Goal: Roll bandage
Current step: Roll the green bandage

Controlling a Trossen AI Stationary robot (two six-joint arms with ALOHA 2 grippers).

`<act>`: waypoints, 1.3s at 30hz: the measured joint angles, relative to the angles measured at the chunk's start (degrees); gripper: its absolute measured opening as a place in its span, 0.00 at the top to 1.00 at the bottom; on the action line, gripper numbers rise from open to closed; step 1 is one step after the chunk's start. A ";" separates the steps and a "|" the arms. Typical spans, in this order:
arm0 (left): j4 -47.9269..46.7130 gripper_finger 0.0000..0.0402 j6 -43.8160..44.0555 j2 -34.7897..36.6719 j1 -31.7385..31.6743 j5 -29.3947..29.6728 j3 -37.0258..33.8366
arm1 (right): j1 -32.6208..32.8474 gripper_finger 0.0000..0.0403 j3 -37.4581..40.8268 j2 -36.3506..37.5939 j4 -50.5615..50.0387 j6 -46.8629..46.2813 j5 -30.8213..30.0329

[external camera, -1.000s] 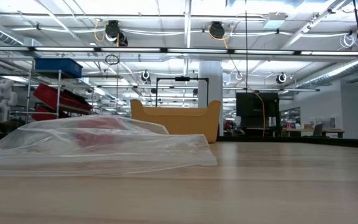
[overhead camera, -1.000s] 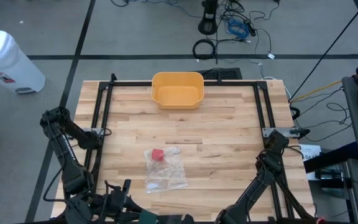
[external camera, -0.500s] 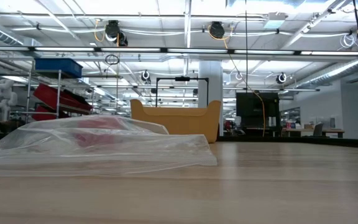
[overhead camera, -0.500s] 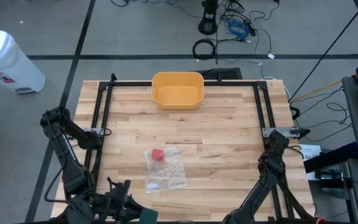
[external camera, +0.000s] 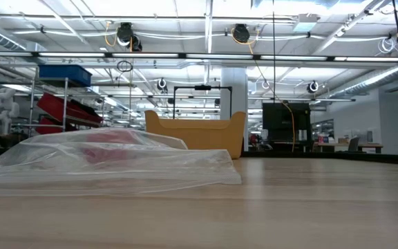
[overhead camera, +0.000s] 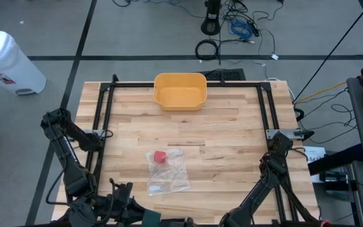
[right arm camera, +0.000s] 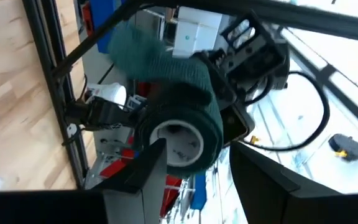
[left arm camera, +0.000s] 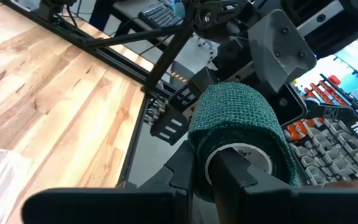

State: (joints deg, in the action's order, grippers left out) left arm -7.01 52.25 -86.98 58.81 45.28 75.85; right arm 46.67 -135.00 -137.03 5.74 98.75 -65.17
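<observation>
My two grippers meet off the near edge of the table, at about 6 o'clock in the overhead view, and that view cuts them off at the frame edge: I can make out my left gripper [overhead camera: 121, 205] and a sliver of teal beside it, but only the fingertips of the right one show there. The low camera shows neither arm.

The green bandage roll [left arm camera: 241, 140] is held up by my left gripper alone, off the table. In my left wrist view one dark finger [left arm camera: 244, 180] runs into the white cardboard core, and the fingers look drawn close together on the roll's wall; the lower half of the roll is hidden behind my own gripper body. In my right wrist view the same roll [right arm camera: 179, 127] sits between my right gripper's [right arm camera: 197, 171] two dark fingers, which stand apart, one at the white core and the other outside the roll, not clamped on it. A loose, blurred length of bandage trails away from the roll.

The roll's long axis, through the core, points roughly straight at each wrist camera, so I see its round end face.

On the wooden table [overhead camera: 232, 139], a clear plastic bag [overhead camera: 167, 169] with a small red thing [overhead camera: 159, 156] lies near the middle, towards 7 o'clock. A yellow tub [overhead camera: 179, 91] sits at 12 o'clock.
</observation>
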 joint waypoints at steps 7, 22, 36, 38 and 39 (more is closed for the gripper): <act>-0.02 0.90 0.02 0.00 0.00 -0.09 0.00 | -0.48 0.60 0.00 0.00 0.00 2.90 4.08; -1.99 0.90 -0.04 0.00 -0.24 -0.07 0.00 | -1.75 0.81 0.00 0.00 -0.09 5.60 4.18; -2.73 0.73 -2.47 0.00 -0.28 1.33 0.07 | -1.73 0.90 0.02 -0.02 -0.33 2.10 5.49; -2.75 0.65 -3.45 0.00 -0.28 1.61 0.07 | -1.70 0.90 0.02 -0.02 -0.31 1.72 5.49; -2.73 0.62 -3.74 0.00 -0.28 1.71 0.07 | -1.62 0.90 0.02 -0.02 -0.31 1.57 5.49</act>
State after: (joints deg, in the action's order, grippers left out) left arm -9.74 48.50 -86.98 58.52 46.98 75.92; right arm 45.06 -134.98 -137.05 5.43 100.32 -59.68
